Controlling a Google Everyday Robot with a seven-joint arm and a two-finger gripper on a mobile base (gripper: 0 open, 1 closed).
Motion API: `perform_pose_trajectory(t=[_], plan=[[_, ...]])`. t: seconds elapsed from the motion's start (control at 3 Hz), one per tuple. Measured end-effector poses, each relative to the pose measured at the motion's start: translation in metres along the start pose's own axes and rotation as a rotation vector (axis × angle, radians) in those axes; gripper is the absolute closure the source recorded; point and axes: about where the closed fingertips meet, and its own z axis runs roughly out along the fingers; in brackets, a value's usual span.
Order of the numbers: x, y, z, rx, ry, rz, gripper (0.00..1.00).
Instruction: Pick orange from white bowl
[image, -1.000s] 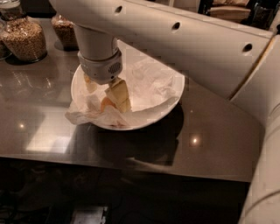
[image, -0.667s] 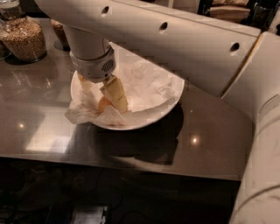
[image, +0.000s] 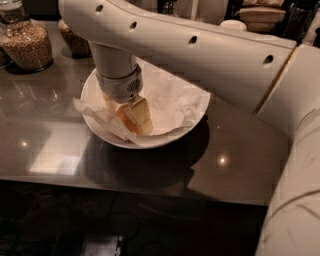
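The white bowl (image: 195, 122) sits on the grey counter, lined with crumpled white paper (image: 172, 100). The orange (image: 123, 118) lies in the bowl's left half, only a sliver of it showing. My gripper (image: 134, 120) reaches straight down into the bowl from the thick white arm and is right at the orange, covering most of it. The arm hides the back left part of the bowl.
Glass jars of grain stand at the back left (image: 30, 42) and behind the arm (image: 75, 42). Stacked off-white bowls (image: 260, 15) are at the back right. The counter's front edge (image: 125, 187) runs below the bowl. My arm's shoulder fills the right side.
The wrist swung slightly left, then came back and lowered deeper into the bowl over the orange. The orange and bowl have stayed in place.
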Motion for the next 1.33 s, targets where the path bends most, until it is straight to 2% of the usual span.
perform_pose_trajectory(t=[0.33, 0.67, 1.0, 1.33], plan=[[0.013, 0.023, 0.009, -0.027, -0.002, 0.088, 0.25], [0.012, 0.023, -0.015, 0.021, 0.06, 0.09, 0.24], [0.002, 0.012, -0.057, 0.101, 0.16, 0.042, 0.24], [-0.002, 0.005, -0.081, 0.151, 0.209, 0.02, 0.24]])
